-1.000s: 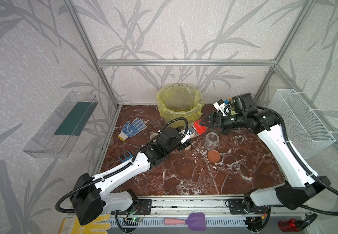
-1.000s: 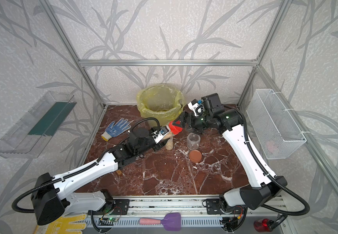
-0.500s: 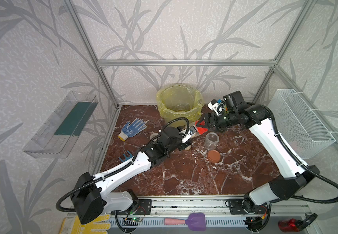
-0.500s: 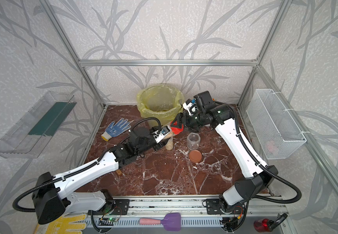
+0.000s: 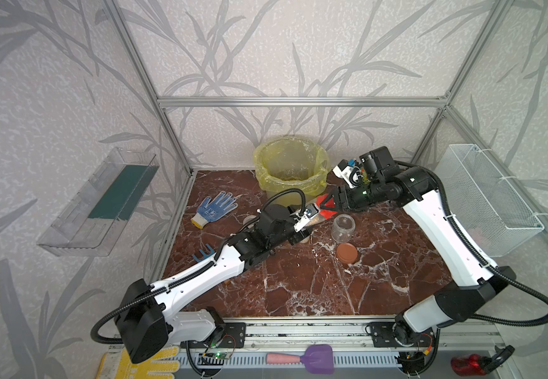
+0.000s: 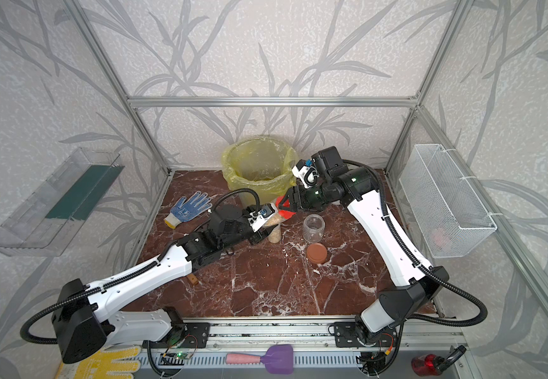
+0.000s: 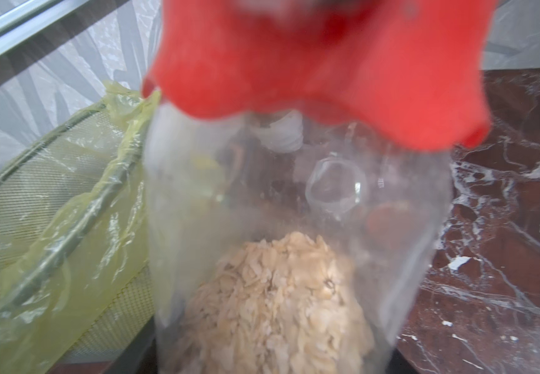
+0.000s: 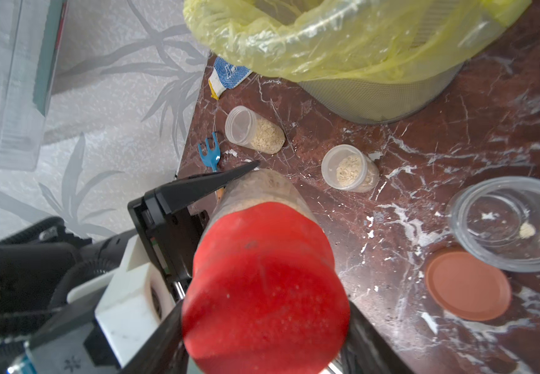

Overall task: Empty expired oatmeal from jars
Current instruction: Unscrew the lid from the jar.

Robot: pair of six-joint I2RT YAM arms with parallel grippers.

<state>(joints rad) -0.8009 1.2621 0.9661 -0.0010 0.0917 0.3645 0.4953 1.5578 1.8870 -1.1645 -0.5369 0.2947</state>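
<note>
Right wrist | right end effector (image 8: 264,327) pinches red lid (image 8: 262,275) | left end effector (image 8: 249,181) clamps jar (image 7: 294,194) beside bin (image 8: 375,94) | advise: unscrew squarely

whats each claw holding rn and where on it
Left claw grips the slim oatmeal jar by its clear body. Right claw clamps that jar's red lid from both sides.
</note>
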